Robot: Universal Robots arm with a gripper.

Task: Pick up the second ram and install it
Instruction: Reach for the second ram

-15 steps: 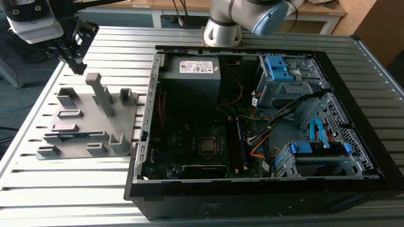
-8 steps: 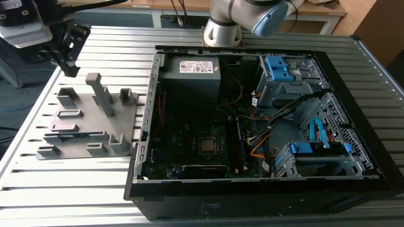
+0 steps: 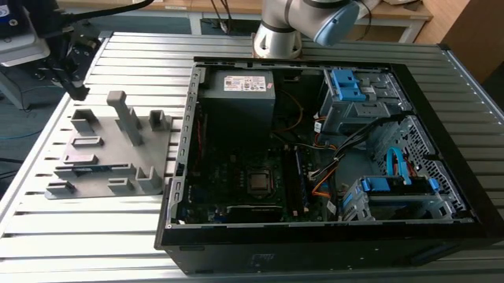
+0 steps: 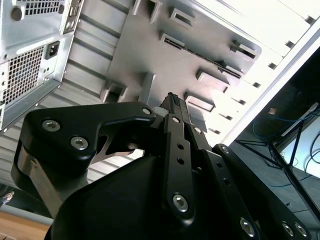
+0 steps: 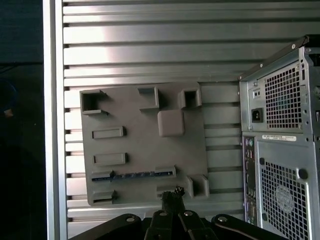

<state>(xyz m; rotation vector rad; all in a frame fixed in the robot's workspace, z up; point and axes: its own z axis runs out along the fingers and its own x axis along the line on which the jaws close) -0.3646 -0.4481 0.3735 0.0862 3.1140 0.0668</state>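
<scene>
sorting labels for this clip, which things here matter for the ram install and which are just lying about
For the job: second ram, in a slot of the gray holder tray; gripper, shut, near the tray; open computer case.

Not part of it: power supply; blue drive brackets; cables; slatted table.

Slatted alu table (image 3: 79,236), wood bench (image 3: 414,12) behind.

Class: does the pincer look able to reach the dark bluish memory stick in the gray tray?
Probably yes: the pincer hovers over the gray plastic tray, and nothing covers the dark bluish memory stick.
</scene>
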